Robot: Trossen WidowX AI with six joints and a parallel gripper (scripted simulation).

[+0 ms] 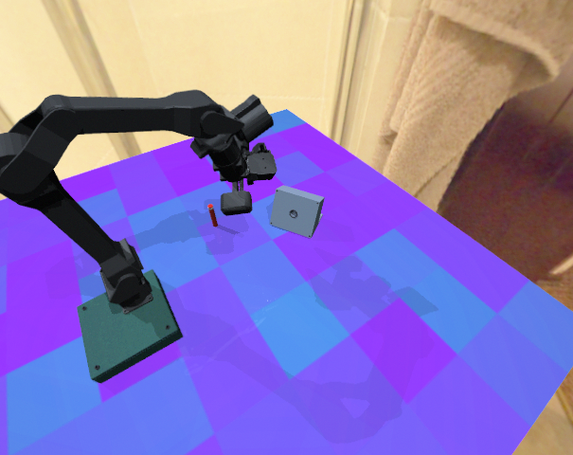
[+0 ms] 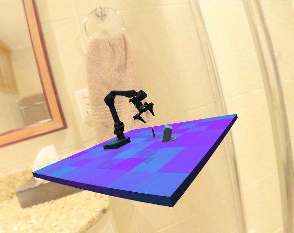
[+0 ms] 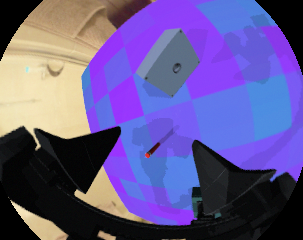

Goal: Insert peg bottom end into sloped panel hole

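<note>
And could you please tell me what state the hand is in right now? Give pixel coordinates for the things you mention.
Hand [image 1: 247,191] [image 2: 149,119] [image 3: 157,136]: wide open, holding nothing.
</note>
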